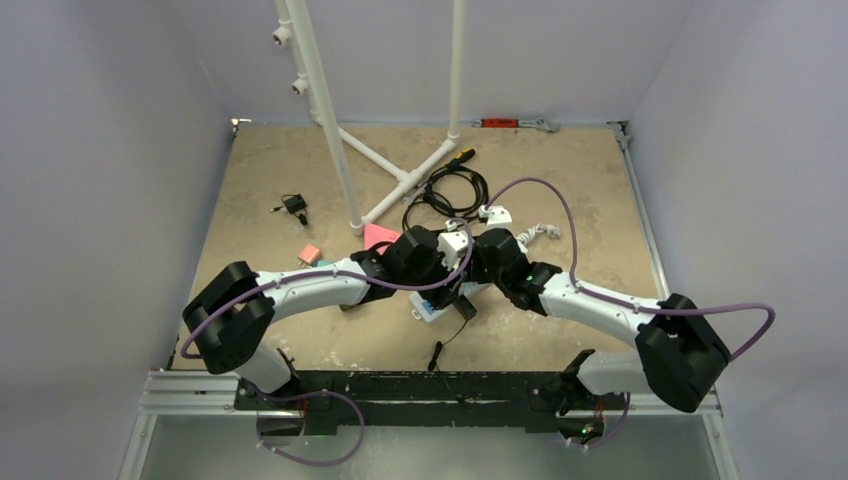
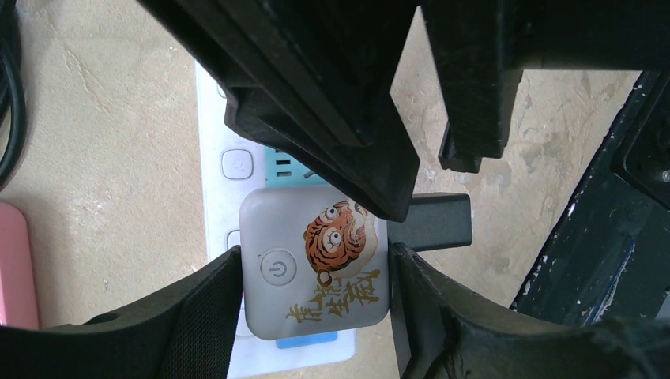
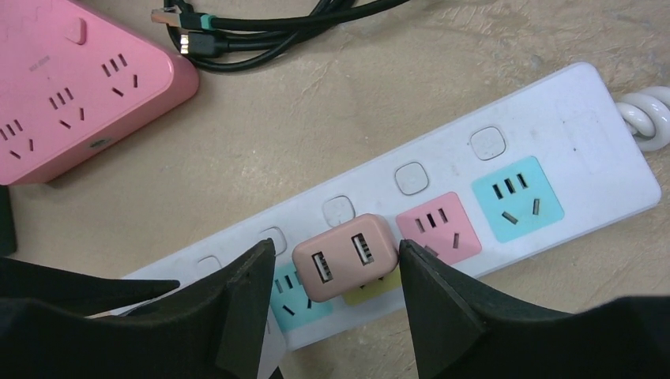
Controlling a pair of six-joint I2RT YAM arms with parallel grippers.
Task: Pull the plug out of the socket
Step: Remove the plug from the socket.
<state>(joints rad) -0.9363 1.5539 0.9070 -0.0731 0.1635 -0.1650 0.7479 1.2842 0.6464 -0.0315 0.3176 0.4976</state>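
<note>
**White power strip [image 3: 553, 118] anchored for extraction**

It lies on the table [image 1: 560, 170], 6 o'clock of centre. Left tool [image 2: 316, 264] clamps the grey adapter [image 2: 272, 229], probably as an anchor. Right tool [image 3: 336, 253], narrow but not gripping, straddles the seated pink plug [image 3: 344, 268].

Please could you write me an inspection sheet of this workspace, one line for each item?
Surface: beige mottled table.
Job's things: pink USB plug seated in the white power strip; tiger adapter on the same strip.
Clutter: pink power strip; small black item; pink and teal blocks.
Grippers: left gripper closed on the tiger adapter's sides; right gripper open astride the pink USB plug, not yet clamped.
Cables: black cables; white coiled cord at the strip's end; purple arm cables.
Surroundings: white pipe frame at the back; plain walls.
</note>
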